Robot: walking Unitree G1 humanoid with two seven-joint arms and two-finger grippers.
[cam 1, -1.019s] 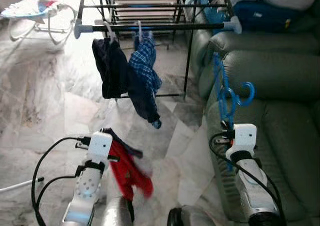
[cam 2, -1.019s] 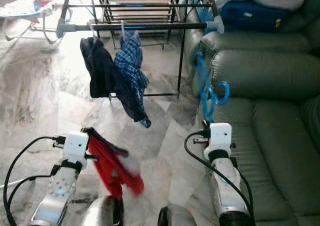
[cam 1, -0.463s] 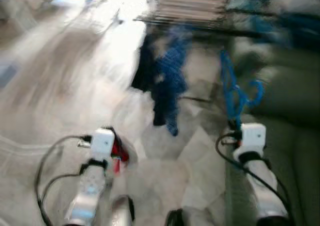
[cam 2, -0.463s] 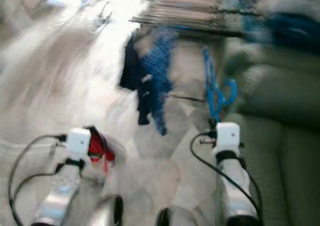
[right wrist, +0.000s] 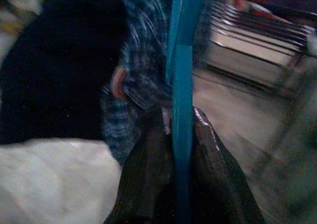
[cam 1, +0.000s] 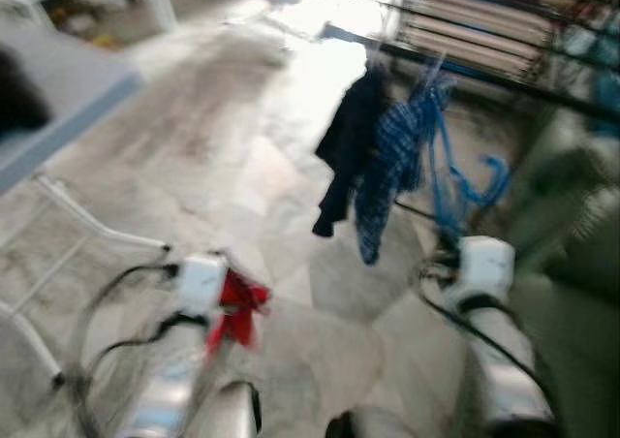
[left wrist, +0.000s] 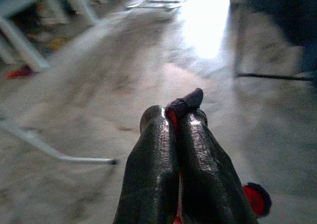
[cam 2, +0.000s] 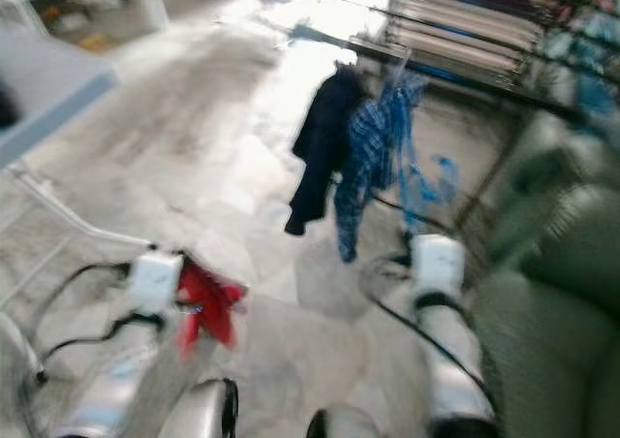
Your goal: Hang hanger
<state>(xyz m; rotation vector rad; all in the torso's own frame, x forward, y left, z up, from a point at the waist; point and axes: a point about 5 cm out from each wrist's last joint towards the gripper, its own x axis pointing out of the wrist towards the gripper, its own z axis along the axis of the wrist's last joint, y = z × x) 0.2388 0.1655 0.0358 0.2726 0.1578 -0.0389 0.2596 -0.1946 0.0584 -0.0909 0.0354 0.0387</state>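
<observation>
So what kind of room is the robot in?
Probably a living room at home, used for drying laundry. A drying rack has a dark garment and a plaid shirt hanging on it, beside a green sofa, on a marble floor.

Two hanging garments [cam 1: 373,167] sit at upper centre of the head view, under a drying rack [cam 1: 504,46] in the upper right. A sofa [cam 1: 581,254] fills the right edge. A table [cam 1: 48,99] occupies the upper left.

Blue plastic hanger [right wrist: 182,80] — glossy marble floor [cam 1: 194,138]
</observation>
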